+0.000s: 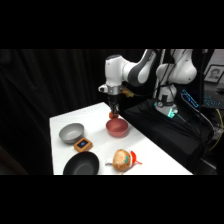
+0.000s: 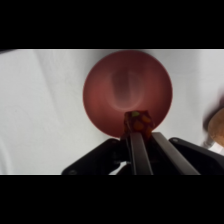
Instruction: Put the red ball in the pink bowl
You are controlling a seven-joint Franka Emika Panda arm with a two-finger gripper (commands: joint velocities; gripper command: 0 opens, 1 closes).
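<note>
End effector [image 2: 138, 125]: clamped on the small round red ball [image 2: 138, 120], above the bowl's near rim.
Pink bowl [image 2: 127, 90]: round, smooth, salmon inside; near the white surface's [image 1: 62, 125] far edge.

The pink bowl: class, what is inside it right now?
The pink bowl looks empty. The tool holds the red ball above its rim, and together they hide a bit of it.
</note>
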